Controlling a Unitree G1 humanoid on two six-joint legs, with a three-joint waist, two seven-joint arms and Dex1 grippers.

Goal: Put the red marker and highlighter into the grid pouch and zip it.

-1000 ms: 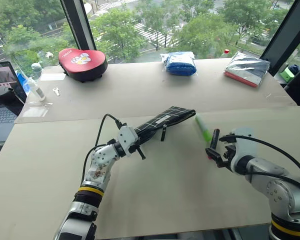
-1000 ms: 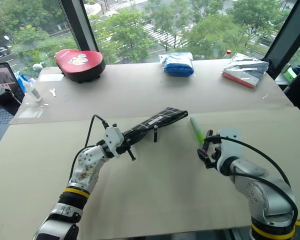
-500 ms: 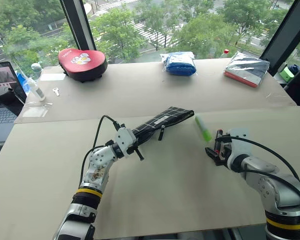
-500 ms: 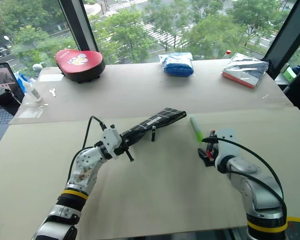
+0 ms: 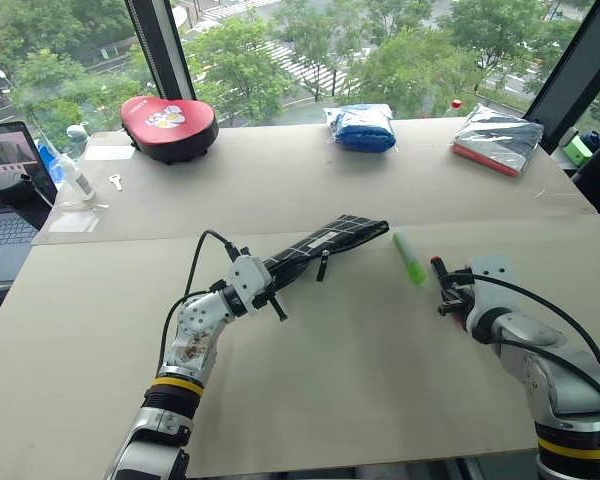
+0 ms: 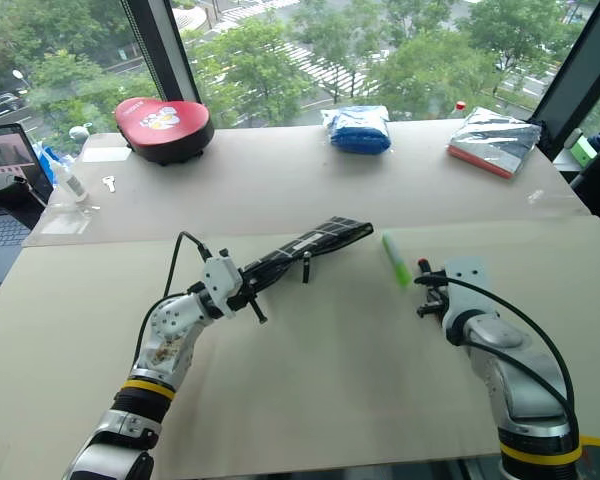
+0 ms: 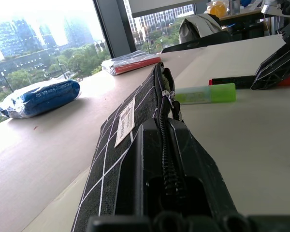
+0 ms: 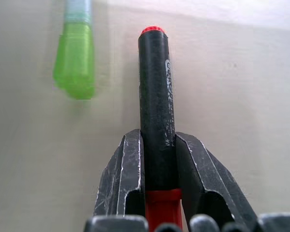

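The grid pouch (image 5: 330, 240), black with white lines and a small white label, slants up off the table, zipper strap hanging. My left gripper (image 5: 267, 283) is shut on its near end, and the zipper edge (image 7: 165, 140) runs between its fingers. The light green highlighter (image 5: 409, 258) lies on the table just right of the pouch's far end. Right beside it is the red marker (image 8: 154, 96), black cap end pointing away. My right gripper (image 8: 157, 159) is shut on the marker where the black meets the red body, low at the table.
Along the far table edge stand a red heart-shaped case (image 5: 167, 118), a blue packet (image 5: 361, 126) and a silver packet (image 5: 497, 138). A laptop (image 5: 5, 190), a small bottle (image 5: 72, 176) and a key (image 5: 113, 182) are at the far left.
My right gripper, open around the red marker before, has shut on it and shifted slightly right. The left gripper and the pouch have stayed put.
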